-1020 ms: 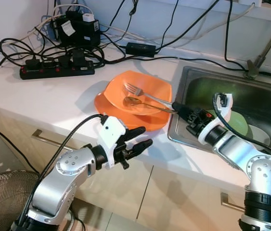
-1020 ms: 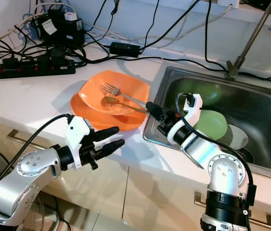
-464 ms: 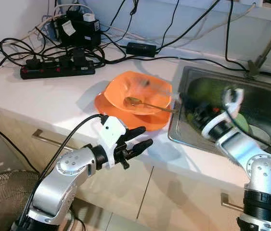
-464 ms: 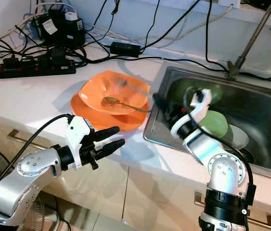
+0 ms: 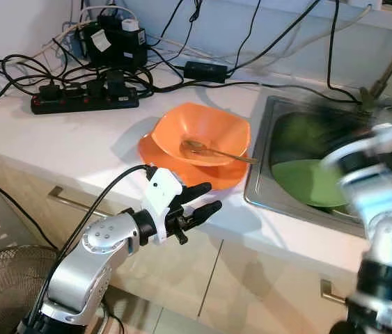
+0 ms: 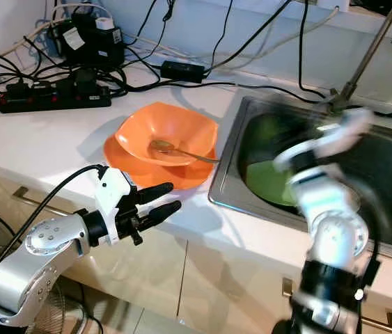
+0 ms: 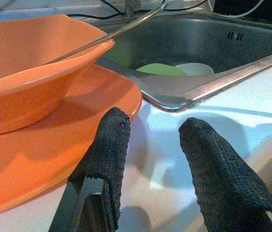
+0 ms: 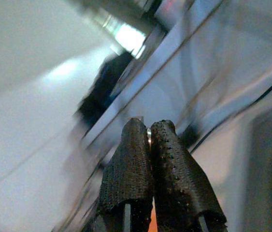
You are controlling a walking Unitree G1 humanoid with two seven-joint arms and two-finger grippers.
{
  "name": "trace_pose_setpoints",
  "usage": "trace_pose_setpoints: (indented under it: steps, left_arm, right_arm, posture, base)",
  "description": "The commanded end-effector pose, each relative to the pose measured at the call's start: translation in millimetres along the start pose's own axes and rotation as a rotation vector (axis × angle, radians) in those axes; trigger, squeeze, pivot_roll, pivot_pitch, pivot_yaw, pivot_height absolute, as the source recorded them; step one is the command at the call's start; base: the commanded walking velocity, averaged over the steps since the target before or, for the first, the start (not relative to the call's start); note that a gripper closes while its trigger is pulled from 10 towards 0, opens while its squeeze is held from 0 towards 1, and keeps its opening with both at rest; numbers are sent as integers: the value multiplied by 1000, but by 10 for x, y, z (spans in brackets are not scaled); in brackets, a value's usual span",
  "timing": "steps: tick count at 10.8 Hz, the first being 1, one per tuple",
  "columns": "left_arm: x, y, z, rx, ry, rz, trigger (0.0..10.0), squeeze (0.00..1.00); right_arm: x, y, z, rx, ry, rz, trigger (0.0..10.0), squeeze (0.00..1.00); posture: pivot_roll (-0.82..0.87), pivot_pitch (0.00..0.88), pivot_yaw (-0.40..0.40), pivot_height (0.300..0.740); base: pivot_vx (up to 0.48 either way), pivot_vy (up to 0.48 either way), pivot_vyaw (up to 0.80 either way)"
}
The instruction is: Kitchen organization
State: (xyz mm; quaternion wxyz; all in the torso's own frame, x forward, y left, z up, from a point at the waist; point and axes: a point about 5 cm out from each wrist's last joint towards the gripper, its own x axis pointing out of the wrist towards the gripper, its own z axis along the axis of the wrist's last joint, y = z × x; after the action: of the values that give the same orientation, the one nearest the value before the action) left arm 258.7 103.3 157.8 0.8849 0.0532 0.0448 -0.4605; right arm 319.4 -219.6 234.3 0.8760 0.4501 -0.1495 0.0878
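Note:
An orange bowl (image 5: 206,136) sits on an orange plate (image 5: 164,156) on the white counter beside the sink (image 5: 272,111). A gold spoon (image 5: 206,149) lies in the bowl, its handle over the rim. My left gripper (image 5: 211,195) hovers open just in front of the plate at the counter edge; its black fingers (image 7: 109,159) hold nothing. My right arm (image 5: 366,174) is a blur over the sink. In the right wrist view my right gripper (image 8: 149,126) is shut, with a thin silver sliver of the fork (image 8: 149,137) between the fingers. A green plate (image 5: 307,182) lies in the sink.
A black power strip (image 5: 84,101) and many cables lie at the back left of the counter. The faucet (image 5: 387,66) rises behind the sink. A wire mesh basket stands on the floor at the left. Drawer handles (image 5: 70,202) run below the counter.
My right gripper took the fork out of the orange bowl and swung right and up over the sink. The spoon stayed in the bowl. My left arm has not moved.

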Motion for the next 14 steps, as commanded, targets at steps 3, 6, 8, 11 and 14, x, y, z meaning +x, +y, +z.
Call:
trace_pose_setpoints:
  steps: [3,6,8,11,14]
  left_arm:
    - [12,-4,-10,5,3,-1,10000,0]
    - [19,-3,-14,3,3,-2,10000,0]
    - [25,-2,-13,3,3,-2,10000,0]
    - [21,5,-13,4,2,8,10000,0]
    - [24,7,-11,4,-1,14,10000,0]
  right_arm:
    - [-17,-365,273,-220,-111,-255,10000,0]
    - [-8,-730,164,-565,61,-439,10000,0]
    - [12,-923,-80,-581,203,-526,10000,0]
    - [50,-1068,-420,-532,345,-546,10000,0]
    - [75,-1110,-649,-477,406,-552,10000,0]
  posture:
    - [192,22,-60,740]
    - [189,22,-62,740]
    - [194,18,-66,740]
    - [204,15,-72,740]
    - [212,12,-75,740]
  base:
    - [0,0,0]
    - [0,0,0]
    - [0,0,0]
    - [0,0,0]
    - [0,0,0]
